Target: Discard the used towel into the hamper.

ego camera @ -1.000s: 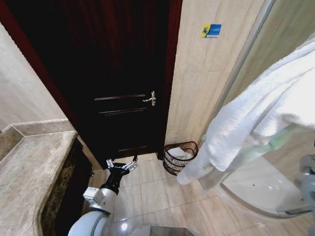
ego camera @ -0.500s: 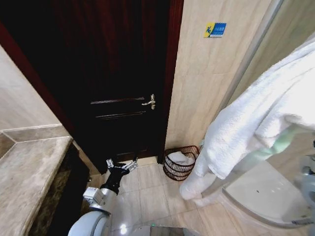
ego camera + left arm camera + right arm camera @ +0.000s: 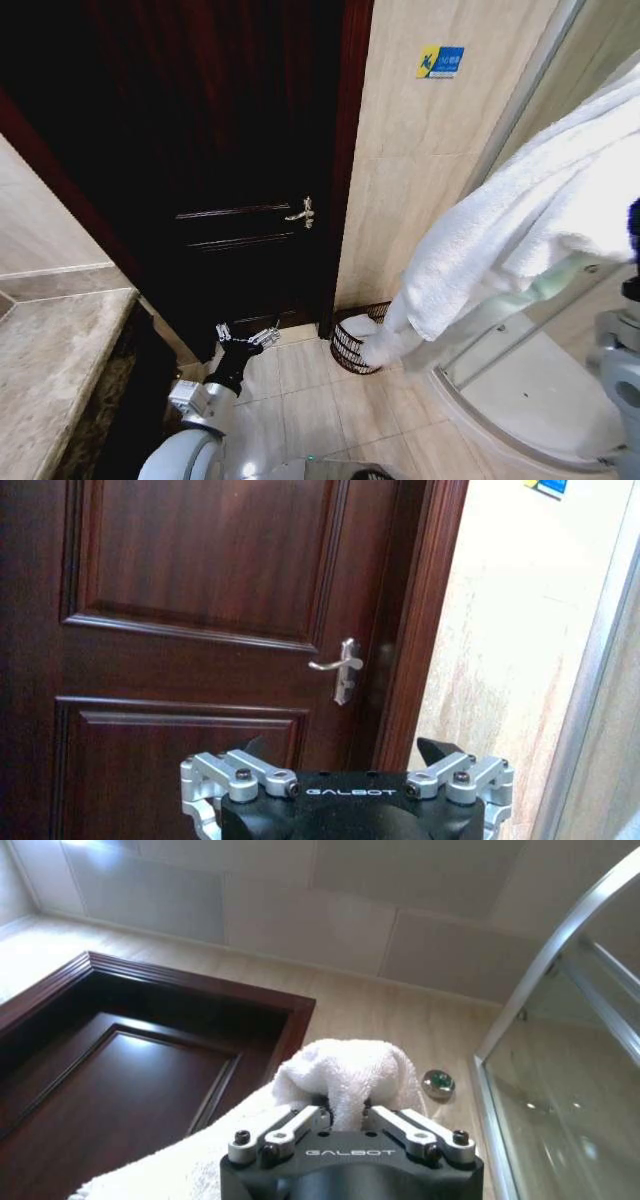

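The white towel (image 3: 520,215) hangs in a long drape from the upper right of the head view, and its lower end reaches down over the right side of the hamper (image 3: 343,352). The hamper is a dark wire basket on the floor by the door frame, with something white showing inside it. In the right wrist view my right gripper (image 3: 340,1116) is shut on a bunched fold of the towel (image 3: 345,1065), held high near the ceiling. My left gripper (image 3: 247,337) hangs low in front of the door, open and holding nothing, left of the hamper; the left wrist view also shows my left gripper (image 3: 345,750).
A dark wooden door with a metal handle (image 3: 303,212) stands straight ahead. A stone counter (image 3: 50,370) runs along the left. A curved glass shower enclosure (image 3: 520,385) takes up the right. Tiled floor (image 3: 300,390) lies between my left arm and the hamper.
The head camera has shifted, so the door and hamper sit differently in the picture. The towel's lower end has swung left and now overlaps the hamper. The left arm keeps its pose.
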